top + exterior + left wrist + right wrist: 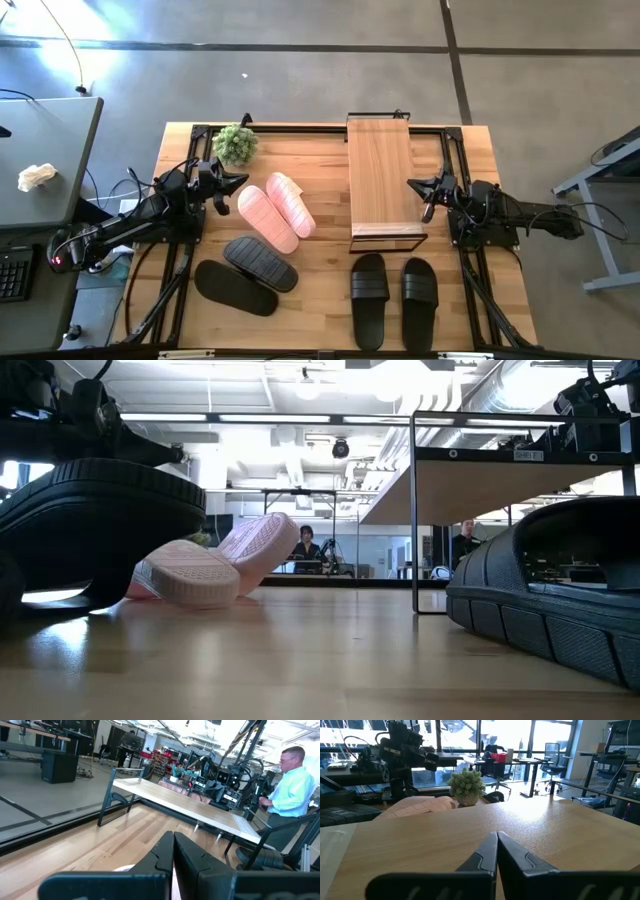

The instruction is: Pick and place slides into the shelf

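Black slides [388,298] are lying near the front edge, pink slides [277,210] mid-table, shelf [381,180] empty. Left gripper [232,189] and right gripper [418,189] are idling clenched; overlapping pink ones risk snagging together.

My two arms are dark, almost black, and made of chunky blocks joined together. Thin black cables loop along them. My left claw [232,190] has two flat black fingers [195,865] with slanted edges that taper to thin tips, and a wide dark bar sits behind them. My right claw [425,197] looks the same, with two black fingers [517,857] like a little roof. A small red light glows on my left arm's base.
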Tool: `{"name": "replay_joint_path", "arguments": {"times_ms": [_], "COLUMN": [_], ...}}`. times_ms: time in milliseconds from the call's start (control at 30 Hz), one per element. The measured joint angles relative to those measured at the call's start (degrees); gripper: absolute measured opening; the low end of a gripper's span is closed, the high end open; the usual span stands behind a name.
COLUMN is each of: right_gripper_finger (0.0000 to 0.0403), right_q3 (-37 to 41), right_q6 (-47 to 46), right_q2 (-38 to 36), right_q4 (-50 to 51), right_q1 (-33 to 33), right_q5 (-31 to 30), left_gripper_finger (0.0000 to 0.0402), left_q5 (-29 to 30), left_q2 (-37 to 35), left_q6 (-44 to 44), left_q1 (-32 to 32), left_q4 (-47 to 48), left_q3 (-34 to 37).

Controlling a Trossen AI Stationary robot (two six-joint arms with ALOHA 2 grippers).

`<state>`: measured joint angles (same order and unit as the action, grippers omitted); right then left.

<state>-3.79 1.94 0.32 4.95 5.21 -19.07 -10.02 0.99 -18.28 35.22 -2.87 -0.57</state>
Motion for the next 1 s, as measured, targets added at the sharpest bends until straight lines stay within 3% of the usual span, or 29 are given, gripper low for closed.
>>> {"name": "replay_joint_path", "arguments": {"times_ms": [233,833,900,1000], "right_gripper_finger": [0.0000,0.0000,0.0000,0.0000], "right_q3": [0.0,0.0,0.0,0.0], "right_q6": [4.6,4.5,2.5,-8.3], "right_q2": [0.0,0.0,0.0,0.0], "right_q4": [0.6,0.6,0.5,-2.0], "right_q1": [0.0,0.0,0.0,0.0], "right_q5": [-4.5,-4.5,-4.3,-0.6], "left_gripper_finger": [0.0001,0.0001,0.0001,0.0001], "left_q5": [0.0,2.0,2.7,3.0], "left_q2": [0.0,0.0,0.0,0.0], "left_q6": [0.0,0.0,0.0,-1.2], "left_q1": [0.0,0.0,0.0,0.0], "left_q4": [0.0,0.0,0.0,-0.3], "left_q3": [0.0,0.0,0.0,0.0]}}
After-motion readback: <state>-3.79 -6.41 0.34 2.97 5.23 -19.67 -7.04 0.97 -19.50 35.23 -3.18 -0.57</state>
